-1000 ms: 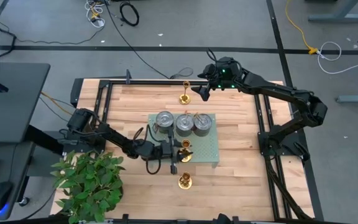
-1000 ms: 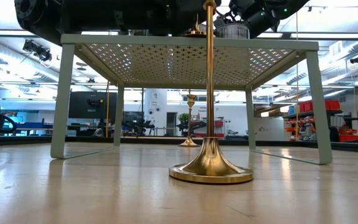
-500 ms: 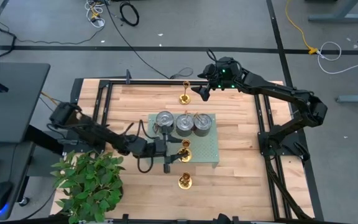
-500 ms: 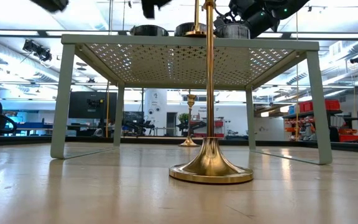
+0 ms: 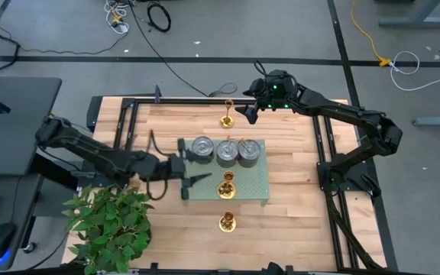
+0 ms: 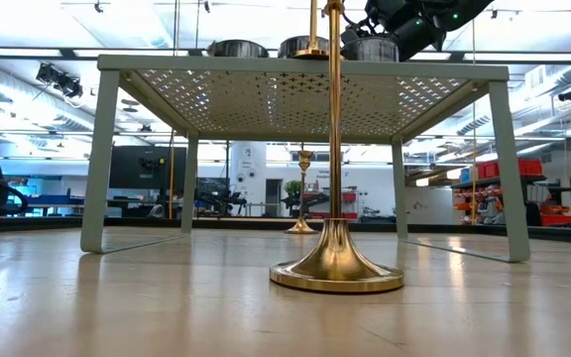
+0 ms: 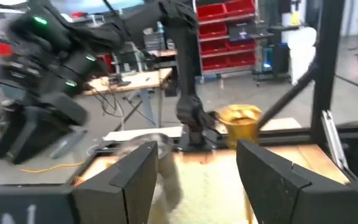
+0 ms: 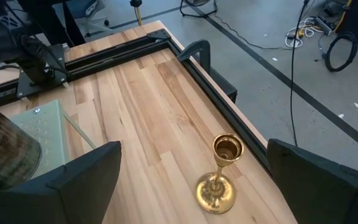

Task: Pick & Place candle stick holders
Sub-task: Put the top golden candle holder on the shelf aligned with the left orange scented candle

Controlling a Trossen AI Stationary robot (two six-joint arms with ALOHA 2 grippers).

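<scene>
Three candle stick holders, all upright: one (image 5: 226, 186) on the green perforated stand (image 5: 254, 187), in front of three metal tins (image 5: 226, 151); one (image 5: 227, 222) on the wooden table (image 5: 296, 221) just near of the stand; one (image 5: 227, 119) at the far edge; left gripper (image 5: 192, 182) at the stand's left edge, fingers spread, holding nothing; right gripper (image 5: 241, 113) hovers just right of the far holder, fingers wide apart, empty.
</scene>
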